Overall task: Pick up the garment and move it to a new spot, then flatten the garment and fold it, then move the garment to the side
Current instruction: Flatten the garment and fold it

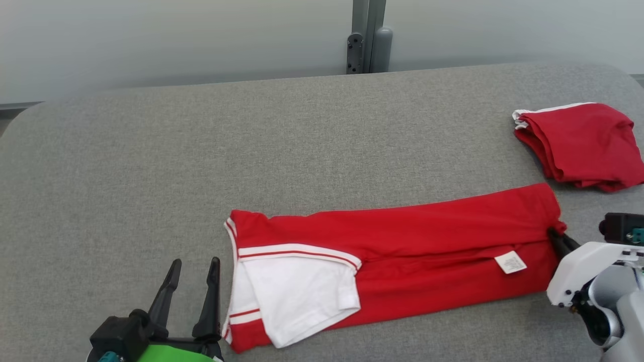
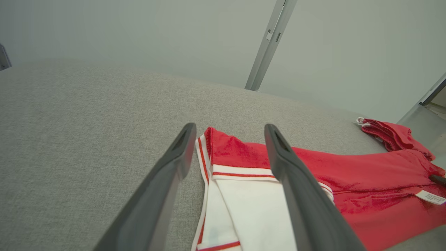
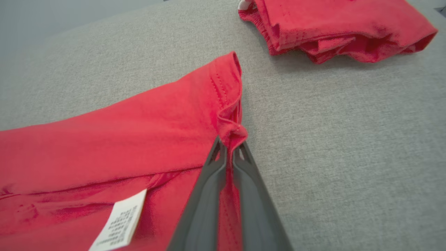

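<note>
Garment (image 1: 427, 236) pinched, another folded one ahead.
My right fingers (image 3: 212, 174) clamp its hem (image 3: 231, 134); left fingers (image 1: 213, 286) gape empty beside its white-trimmed end.

a grey fabric table (image 1: 151, 176) stands before a pale wall (image 1: 151, 40).

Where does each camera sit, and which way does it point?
Head view: on the head, looking down at the long red garment on the grey table; left gripper lower left, right gripper at right.
Left wrist view: on the left wrist, looking along its open fingers at the white part.
Right wrist view: on the right wrist, along fingers shut on the garment's hem.
All three share the folded red garment.
</note>
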Available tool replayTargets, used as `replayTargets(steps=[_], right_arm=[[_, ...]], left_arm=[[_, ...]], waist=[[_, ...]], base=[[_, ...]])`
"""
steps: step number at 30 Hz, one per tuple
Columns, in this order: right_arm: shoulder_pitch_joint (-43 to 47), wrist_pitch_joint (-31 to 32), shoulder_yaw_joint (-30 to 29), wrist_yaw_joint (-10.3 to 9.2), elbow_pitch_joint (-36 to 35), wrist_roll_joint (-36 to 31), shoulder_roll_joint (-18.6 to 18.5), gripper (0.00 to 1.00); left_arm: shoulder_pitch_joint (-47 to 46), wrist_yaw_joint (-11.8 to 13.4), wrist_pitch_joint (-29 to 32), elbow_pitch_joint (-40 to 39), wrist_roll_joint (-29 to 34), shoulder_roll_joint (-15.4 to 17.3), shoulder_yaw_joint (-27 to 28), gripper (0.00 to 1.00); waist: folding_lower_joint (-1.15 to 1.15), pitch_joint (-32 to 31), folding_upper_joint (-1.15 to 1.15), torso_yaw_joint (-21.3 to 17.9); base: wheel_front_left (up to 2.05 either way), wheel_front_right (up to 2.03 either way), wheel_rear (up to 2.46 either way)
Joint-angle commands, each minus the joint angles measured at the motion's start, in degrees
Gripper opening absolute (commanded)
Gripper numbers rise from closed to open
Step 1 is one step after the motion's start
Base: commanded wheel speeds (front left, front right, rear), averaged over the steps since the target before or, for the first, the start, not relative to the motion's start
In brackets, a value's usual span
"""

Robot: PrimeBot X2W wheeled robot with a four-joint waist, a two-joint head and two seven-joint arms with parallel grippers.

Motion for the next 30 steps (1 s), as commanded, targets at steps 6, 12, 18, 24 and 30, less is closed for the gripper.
replayTargets(steps=[6, 12, 18, 24, 30], right_arm=[[-0.1, 2.2, -3.4, -0.08, -3.8, 0.9, -2.4, 0.00], [2.7, 5.6, -1.7, -0.05, -11.4, 3.8, -0.6, 0.00], [6.3, 8.0, 4.0, -0.05, -21.2, 6.8, 3.6, 0.00], [6.9, 9.2, 11.0, -0.04, -25.8, 9.2, 8.5, 0.00], [5.0, 7.2, 17.7, -0.04, -22.7, 11.6, 12.2, 0.00]], left_arm=[[-0.2, 0.9, -0.4, -0.6, 0.5, 1.3, 1.3, 1.00], [-0.9, 1.5, -0.5, -0.7, 1.2, 1.8, 1.7, 1.00], [-1.3, 1.8, -0.5, -0.6, 1.4, 1.9, 1.9, 1.00], [-1.4, 1.5, -0.6, -0.2, 1.4, 1.3, 1.9, 1.00], [-2.2, 0.9, -0.8, 0.4, 1.8, 0.8, 1.4, 1.00]], waist=[[0.00, -0.5, 0.00, -0.6], [0.00, -0.8, 0.00, 0.0], [0.00, -1.3, 0.00, 1.5], [0.00, -0.7, 0.00, 3.6], [0.00, -0.3, 0.00, 6.6]], base=[[0.00, 0.00, 0.00], [0.00, 0.00, 0.00], [0.00, 0.00, 0.00], [0.00, 0.00, 0.00], [0.00, 0.00, 0.00]])
